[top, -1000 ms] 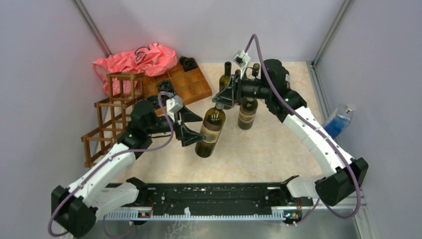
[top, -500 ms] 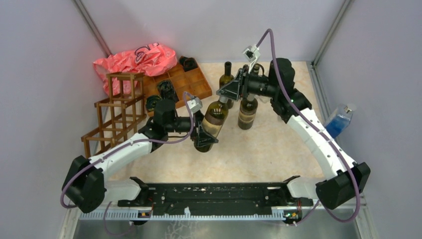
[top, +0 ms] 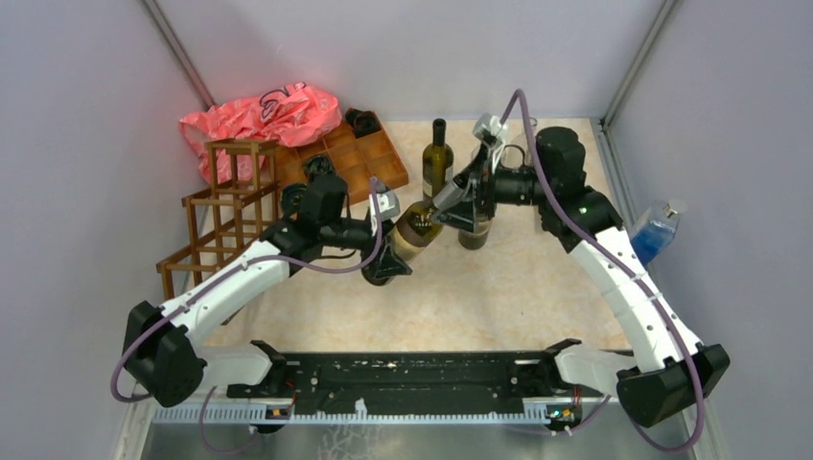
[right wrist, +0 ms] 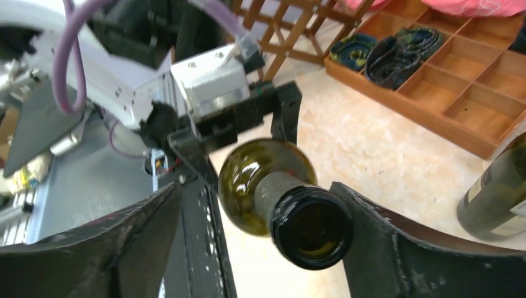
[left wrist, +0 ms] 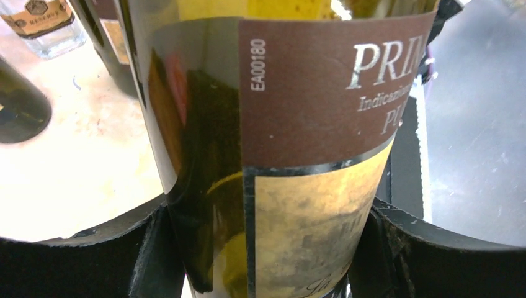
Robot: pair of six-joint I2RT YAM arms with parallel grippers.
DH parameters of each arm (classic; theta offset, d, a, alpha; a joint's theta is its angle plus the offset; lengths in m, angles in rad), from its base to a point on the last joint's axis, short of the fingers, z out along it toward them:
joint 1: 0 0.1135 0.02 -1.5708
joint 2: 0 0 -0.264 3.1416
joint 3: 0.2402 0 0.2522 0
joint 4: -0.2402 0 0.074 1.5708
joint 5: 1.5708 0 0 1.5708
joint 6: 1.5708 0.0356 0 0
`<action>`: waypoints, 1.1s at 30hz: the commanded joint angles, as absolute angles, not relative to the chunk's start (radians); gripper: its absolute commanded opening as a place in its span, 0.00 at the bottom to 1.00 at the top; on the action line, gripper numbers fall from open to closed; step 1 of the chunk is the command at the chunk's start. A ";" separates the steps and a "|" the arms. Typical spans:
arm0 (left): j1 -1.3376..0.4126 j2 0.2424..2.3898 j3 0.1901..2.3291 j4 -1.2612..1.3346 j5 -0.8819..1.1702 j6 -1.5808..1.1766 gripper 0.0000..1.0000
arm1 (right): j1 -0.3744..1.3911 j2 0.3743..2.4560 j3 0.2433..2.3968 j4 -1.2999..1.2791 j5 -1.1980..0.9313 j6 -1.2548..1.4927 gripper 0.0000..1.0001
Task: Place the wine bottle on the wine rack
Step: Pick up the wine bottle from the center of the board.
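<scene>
The wine bottle (top: pixel 414 230) is dark green with a brown and tan label (left wrist: pixel 298 124). It hangs tilted above the table's middle, neck toward the right arm. My left gripper (top: pixel 393 251) (left wrist: pixel 267 217) is shut on its lower body, both pads pressed against the glass. My right gripper (top: pixel 451 203) (right wrist: pixel 255 186) stands open around the neck. The bottle's mouth (right wrist: pixel 313 226) lies next to the right finger, with a wide gap on the other side. The dark brown wine rack (top: pixel 225 216) (right wrist: pixel 298 25) stands at the left, behind the left arm.
An orange-brown compartmented tray (top: pixel 360 158) and a pink bag (top: pixel 264 115) sit behind the rack. Two other bottles stand upright, one at the back (top: pixel 438 158) and one (top: pixel 476 225) just behind my right gripper. A blue spray bottle (top: pixel 657 230) is by the right wall.
My left gripper moved in and closed on the bottle's body. My right gripper, which held the neck, has opened. The bottle has tipped further over.
</scene>
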State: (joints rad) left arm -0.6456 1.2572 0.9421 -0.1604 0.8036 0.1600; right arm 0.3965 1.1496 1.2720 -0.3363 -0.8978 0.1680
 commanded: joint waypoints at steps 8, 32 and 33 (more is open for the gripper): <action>-0.649 1.251 1.087 -0.641 0.763 0.642 0.00 | 0.400 1.128 1.445 -0.906 -0.924 -0.459 0.98; -0.746 1.408 1.289 -0.941 0.530 0.861 0.00 | 0.600 1.410 1.465 -1.159 -0.700 -0.512 0.73; -0.749 1.410 1.293 -0.944 0.523 0.862 0.00 | 0.606 1.415 1.464 -1.164 -0.692 -0.519 0.71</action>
State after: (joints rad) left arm -0.7330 1.4128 1.2327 -0.9348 0.5350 0.8204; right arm 0.5846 1.3869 1.4223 -1.1004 -0.7563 -0.4648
